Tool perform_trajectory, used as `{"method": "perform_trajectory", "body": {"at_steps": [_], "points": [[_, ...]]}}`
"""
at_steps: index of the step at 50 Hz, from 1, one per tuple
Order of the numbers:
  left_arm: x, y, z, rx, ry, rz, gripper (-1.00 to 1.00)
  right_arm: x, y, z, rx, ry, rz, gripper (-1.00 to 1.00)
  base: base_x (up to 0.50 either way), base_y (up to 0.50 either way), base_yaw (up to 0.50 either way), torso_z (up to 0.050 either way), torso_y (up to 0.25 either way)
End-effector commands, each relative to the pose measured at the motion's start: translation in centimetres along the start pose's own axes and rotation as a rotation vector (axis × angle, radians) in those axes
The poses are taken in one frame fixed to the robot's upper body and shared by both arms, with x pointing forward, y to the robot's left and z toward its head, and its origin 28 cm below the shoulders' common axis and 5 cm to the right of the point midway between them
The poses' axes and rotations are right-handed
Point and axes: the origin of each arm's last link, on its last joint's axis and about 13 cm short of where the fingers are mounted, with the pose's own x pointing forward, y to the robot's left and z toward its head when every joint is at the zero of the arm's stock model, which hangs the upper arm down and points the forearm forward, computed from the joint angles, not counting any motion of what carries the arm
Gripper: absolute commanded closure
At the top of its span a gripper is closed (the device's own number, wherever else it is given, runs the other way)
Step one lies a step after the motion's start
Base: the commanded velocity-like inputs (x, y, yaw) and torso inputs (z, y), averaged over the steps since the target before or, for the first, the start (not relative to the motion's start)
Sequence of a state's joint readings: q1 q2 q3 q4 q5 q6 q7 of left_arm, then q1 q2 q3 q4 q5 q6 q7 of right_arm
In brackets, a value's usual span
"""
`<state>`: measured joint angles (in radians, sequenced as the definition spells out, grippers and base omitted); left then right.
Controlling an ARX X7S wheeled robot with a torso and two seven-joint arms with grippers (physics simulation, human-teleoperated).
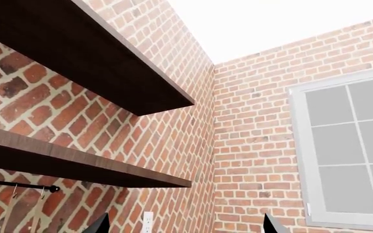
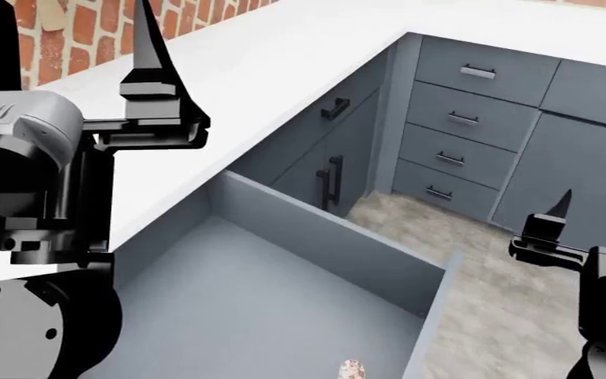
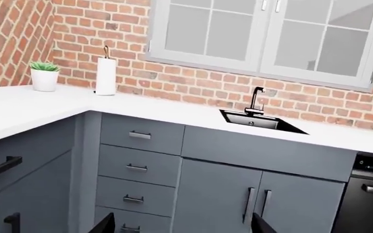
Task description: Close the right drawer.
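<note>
The right drawer (image 2: 282, 308) stands pulled far out from under the white counter in the head view. Its plain grey inside shows, and its front panel (image 2: 429, 324) runs along its right end. Its handle is hidden. My left gripper (image 2: 72, 31) is open, raised high above the counter to the left of the drawer; in the left wrist view (image 1: 186, 225) it holds nothing and points at a brick wall. My right gripper (image 2: 596, 217) is open and empty, out over the floor to the right of the drawer front. In the right wrist view (image 3: 183, 225) it faces the far cabinets.
A small pale object (image 2: 353, 369) lies inside the drawer. Stacked narrow drawers (image 2: 461, 118) with short silver handles and black-handled cabinet fronts (image 2: 330, 178) fill the corner. A sink (image 3: 258, 119), paper towel roll (image 3: 106, 75) and potted plant (image 3: 44, 75) are on the far counter. Wooden shelves (image 1: 109, 73) hang overhead.
</note>
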<state>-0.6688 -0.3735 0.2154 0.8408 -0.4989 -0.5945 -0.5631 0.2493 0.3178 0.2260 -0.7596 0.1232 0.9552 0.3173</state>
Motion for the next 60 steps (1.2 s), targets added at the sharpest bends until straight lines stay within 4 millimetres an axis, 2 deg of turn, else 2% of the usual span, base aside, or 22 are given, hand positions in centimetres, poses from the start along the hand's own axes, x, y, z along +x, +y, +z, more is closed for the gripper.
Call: {"method": "perform_trajectory", "body": {"at_steps": [1, 29, 60], "points": [[-0.1, 0.0, 0.0, -0.001, 0.000, -0.001, -1.00, -0.2, -0.7, -1.1, 0.000, 0.027, -0.031, -1.00, 0.00, 0.00, 0.00, 0.000, 0.000], [0.0, 0.0, -0.1, -0.001, 0.003, -0.001, -1.00, -0.8, -1.3, -5.2, 0.006, 0.129, -0.066, -1.00, 0.00, 0.00, 0.00, 0.000, 0.000], [-0.1, 0.0, -0.2, 0.002, 0.008, -0.002, -1.00, -1.5, -2.1, -8.0, 0.039, 0.206, -0.103, -1.00, 0.00, 0.00, 0.00, 0.000, 0.000]]}}
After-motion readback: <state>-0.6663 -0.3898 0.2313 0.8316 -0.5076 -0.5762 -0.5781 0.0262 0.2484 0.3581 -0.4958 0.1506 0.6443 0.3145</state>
